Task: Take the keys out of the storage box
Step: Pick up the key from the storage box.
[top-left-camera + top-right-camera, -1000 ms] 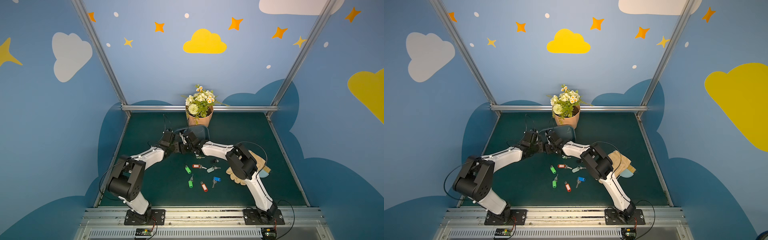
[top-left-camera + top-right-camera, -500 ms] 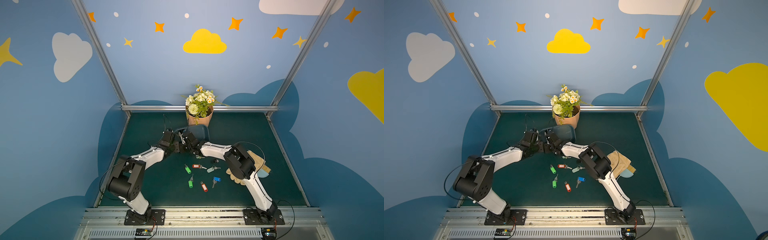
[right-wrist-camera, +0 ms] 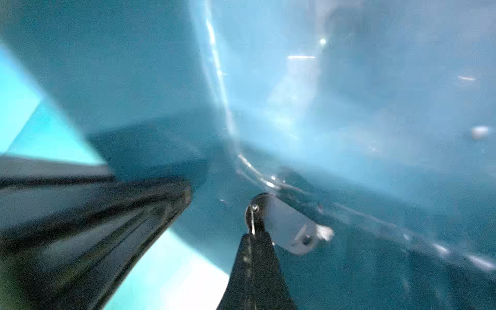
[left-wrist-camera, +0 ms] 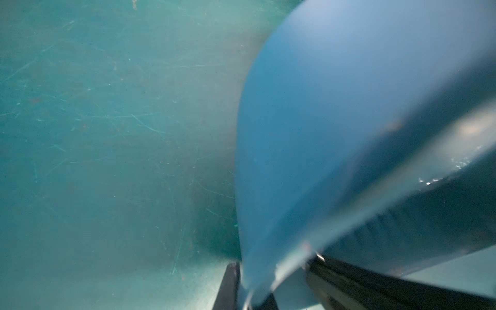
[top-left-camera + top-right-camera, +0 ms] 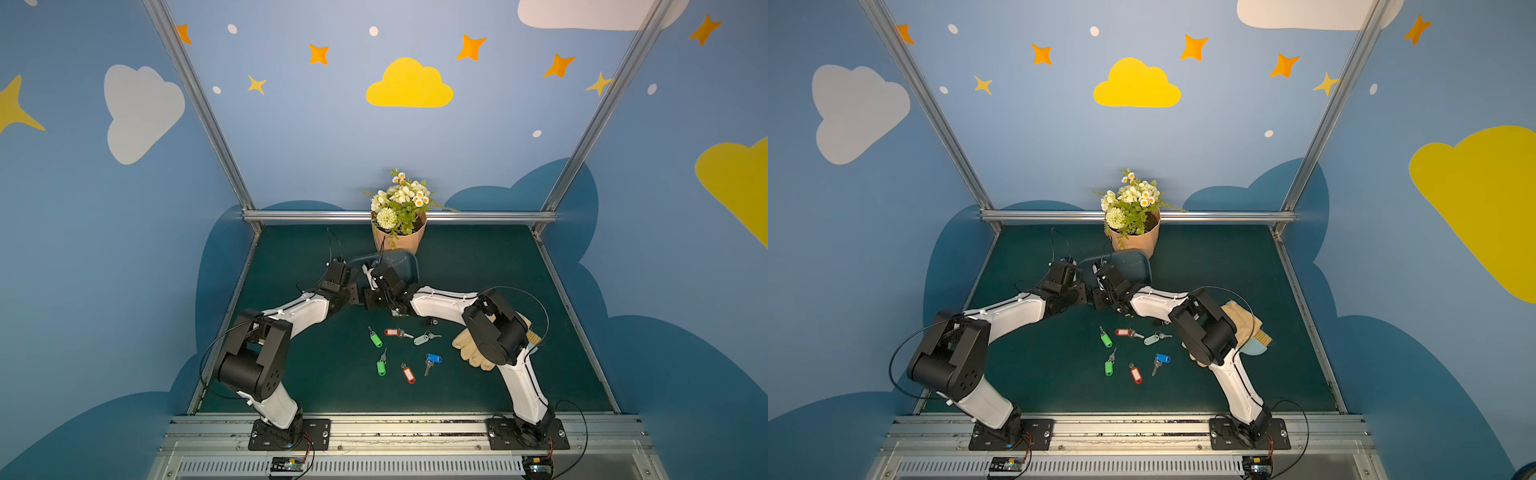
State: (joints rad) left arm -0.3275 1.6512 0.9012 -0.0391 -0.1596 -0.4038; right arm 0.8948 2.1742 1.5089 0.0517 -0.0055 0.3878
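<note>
With the right pincer (image 3: 253, 237) clenched, pinches the ring of a pale grey-tagged key (image 3: 287, 228) inside the storage box (image 5: 401, 266). With the left pincer (image 4: 268, 271), clamps that box's rim, tilted just before the flower pot (image 5: 399, 243). Leaves other keys (image 5: 408, 374) scattered on the green counter (image 5: 478, 266), well apart from the box.

Translucent blue-grey storage box (image 5: 400, 264) sits tilted, at least 6 tagged keys (image 5: 376, 340) scattered outside it.
</note>
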